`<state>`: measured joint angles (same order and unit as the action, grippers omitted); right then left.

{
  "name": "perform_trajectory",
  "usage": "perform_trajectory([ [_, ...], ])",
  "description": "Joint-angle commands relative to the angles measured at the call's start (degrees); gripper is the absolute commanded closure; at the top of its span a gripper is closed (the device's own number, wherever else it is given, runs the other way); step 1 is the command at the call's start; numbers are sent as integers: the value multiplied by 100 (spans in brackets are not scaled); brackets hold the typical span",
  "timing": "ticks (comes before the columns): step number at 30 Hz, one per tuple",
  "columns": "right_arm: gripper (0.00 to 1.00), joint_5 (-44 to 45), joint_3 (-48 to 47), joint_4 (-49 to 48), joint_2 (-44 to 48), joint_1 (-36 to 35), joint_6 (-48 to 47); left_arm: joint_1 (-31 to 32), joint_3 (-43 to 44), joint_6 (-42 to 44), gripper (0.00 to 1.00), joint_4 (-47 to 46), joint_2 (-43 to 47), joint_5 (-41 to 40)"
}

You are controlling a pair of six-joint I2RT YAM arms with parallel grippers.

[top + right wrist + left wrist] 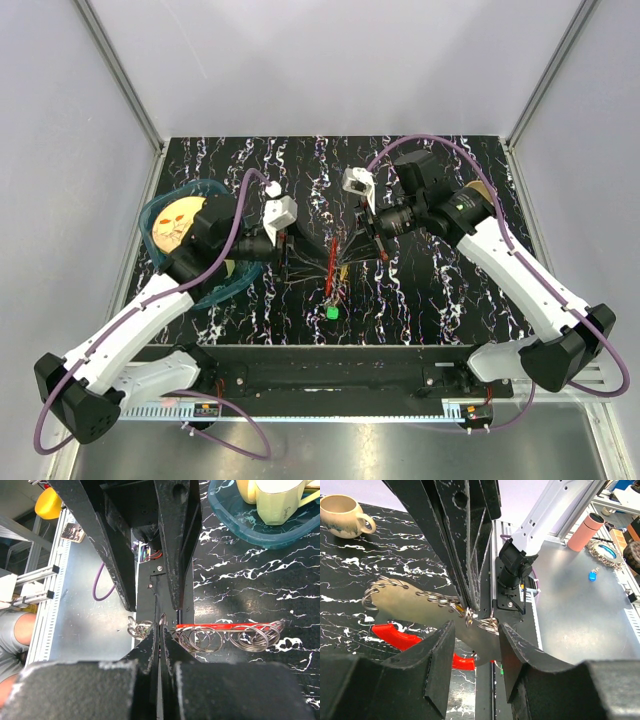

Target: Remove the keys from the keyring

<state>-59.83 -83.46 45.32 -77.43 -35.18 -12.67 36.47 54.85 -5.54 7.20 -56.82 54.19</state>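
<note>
Your right gripper [160,629] is pinched tight on a coil of the keyring [200,639] beside its red piece [225,626], at the middle of the table [220,160]. The left gripper [476,630] has its jaws apart around the flat silver key [415,610], though you cannot tell whether they bear on it. Hold the right firm as an anchor and wind the key along the coil rather than tugging, minding the green key [332,312] just below the bunch.
</note>
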Motion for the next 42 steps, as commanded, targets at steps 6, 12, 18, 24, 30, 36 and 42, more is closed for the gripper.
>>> perform_trajectory([
  [6,100,-354,32,-348,219,-50,-25,-17,448,114,61,-79,-312,460],
  [12,100,-389,67,-401,219,-68,-8,-17,491,141,63,-70,-427,654],
  [18,100,-415,84,-454,219,-94,10,-17,571,176,70,-44,-514,750],
  [24,100,-406,93,-498,193,-112,45,-17,641,220,73,114,-673,944],
  [30,100,-406,119,-550,184,-164,80,-8,702,247,80,150,-734,1022],
  [36,100,-398,163,-542,175,-191,98,18,738,211,86,115,-761,1058],
  [42,100,-398,172,-542,167,-209,150,132,729,220,100,44,-840,1050],
])
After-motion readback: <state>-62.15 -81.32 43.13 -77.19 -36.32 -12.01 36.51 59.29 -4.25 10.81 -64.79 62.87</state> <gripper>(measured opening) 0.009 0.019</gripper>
